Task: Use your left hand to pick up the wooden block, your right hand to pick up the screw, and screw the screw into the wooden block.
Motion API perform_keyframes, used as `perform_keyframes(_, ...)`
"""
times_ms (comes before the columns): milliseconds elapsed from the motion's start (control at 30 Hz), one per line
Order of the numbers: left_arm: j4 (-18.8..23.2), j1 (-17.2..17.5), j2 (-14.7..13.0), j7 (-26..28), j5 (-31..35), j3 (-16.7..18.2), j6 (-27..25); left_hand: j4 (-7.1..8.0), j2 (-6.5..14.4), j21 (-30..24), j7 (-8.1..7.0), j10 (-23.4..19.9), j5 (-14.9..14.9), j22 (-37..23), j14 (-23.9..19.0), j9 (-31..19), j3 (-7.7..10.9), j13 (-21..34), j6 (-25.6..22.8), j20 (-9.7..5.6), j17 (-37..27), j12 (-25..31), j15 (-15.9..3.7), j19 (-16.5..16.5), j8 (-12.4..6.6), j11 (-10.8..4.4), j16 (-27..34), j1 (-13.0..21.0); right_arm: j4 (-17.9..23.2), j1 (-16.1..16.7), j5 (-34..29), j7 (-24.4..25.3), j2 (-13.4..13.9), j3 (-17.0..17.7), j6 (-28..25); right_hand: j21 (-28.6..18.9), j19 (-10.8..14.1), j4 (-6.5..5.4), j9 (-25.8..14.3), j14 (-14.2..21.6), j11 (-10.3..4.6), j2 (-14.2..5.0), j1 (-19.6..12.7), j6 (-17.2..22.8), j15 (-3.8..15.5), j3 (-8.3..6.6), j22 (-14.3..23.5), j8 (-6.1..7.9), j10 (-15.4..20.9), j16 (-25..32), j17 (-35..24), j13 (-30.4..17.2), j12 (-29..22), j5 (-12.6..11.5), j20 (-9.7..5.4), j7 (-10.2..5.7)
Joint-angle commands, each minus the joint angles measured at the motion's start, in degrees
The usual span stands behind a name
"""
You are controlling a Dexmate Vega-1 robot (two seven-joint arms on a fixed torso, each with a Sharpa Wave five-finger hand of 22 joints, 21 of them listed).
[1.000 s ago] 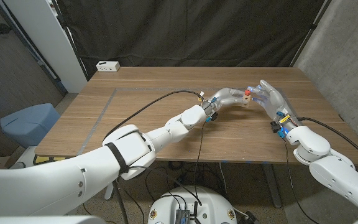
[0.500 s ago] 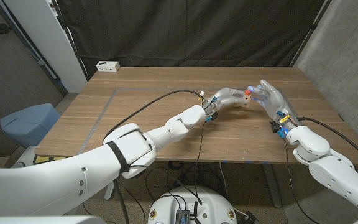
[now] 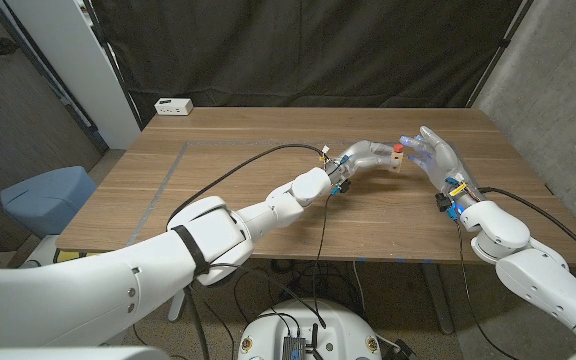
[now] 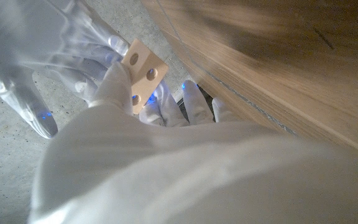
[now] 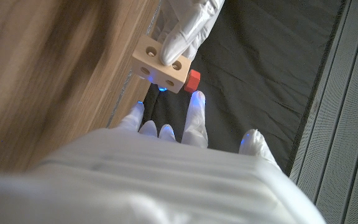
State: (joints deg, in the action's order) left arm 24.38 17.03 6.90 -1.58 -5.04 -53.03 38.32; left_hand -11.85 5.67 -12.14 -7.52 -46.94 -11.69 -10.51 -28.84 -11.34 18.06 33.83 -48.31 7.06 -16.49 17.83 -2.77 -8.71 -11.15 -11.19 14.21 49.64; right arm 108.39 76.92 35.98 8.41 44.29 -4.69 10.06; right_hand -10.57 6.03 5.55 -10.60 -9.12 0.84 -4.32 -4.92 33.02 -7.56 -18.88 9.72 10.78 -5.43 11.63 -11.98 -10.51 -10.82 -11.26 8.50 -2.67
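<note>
Over the right half of the long wooden surface (image 3: 268, 180), towards its far side, the two hands meet in the air. The left hand (image 3: 366, 155) pinches the small pale wooden block with round holes (image 5: 161, 65) between its fingers (image 5: 182, 34), lifted clear of the wood. The red-headed screw (image 5: 192, 79) sits against one face of that block, and the right hand (image 3: 433, 155) reaches to it, one fingertip just beside the red head. Whether the right hand truly grips the screw I cannot tell; its other fingers stand apart and loosely spread.

The step in hand looks like the driving of the screw. To do it well, I'd judge the left hand should keep the block steady and square while the right hand turns the head in line with the hole, pressing gently along the shank, so the thread does not bind or the screw tip sideways.

A black cable (image 3: 238, 170) trails across the surface to the left wrist. At the far left corner lies a small white box (image 3: 174, 105). Dark curtain (image 3: 298, 50) hangs behind, and a blue stool (image 3: 46, 192) stands off the left edge.
</note>
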Motion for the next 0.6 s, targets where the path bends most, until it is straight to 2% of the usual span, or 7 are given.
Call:
perform_keyframes(33,-1.1,-0.6,0.5,-0.1,-0.4,-0.3,-0.7,2.97,1.4,-0.2,-0.29,-0.2,-0.5,-0.3,0.2,-0.2,3.48,0.3,-0.8,0.24,-0.2,0.4,-4.13,-0.1,-0.73,0.03,0.4,-0.5,-0.7,-0.9,0.5,0.1,-0.1,-0.6,-1.2,-0.4,-0.2,0.04,-0.1,-0.2,0.34,-0.03,0.2,-0.5,-0.08,-0.25,0.2,-0.24,-0.4,0.2,-0.2,-0.1,0.0,-0.4,0.39,0.12)
perform_keyframes(600,-1.8,-1.4,0.8,-0.3,-1.2,-0.6,-1.7,3.02,1.5,-0.2,-0.06,-0.1,-0.5,-0.3,0.4,-0.2,3.56,0.3,-0.6,0.34,-0.1,0.4,-4.09,-0.1,-0.68,0.11,0.3,-0.4,-2.1,-2.5,1.3,-0.2,0.2,-1.6,-2.2,-0.3,-0.4,0.01,-0.1,-0.6,0.44,0.11,0.3,-1.7,-0.11,-0.20,0.2,-0.47,-0.9,0.1,-0.2,-0.1,0.1,-0.4,0.47,-0.30)
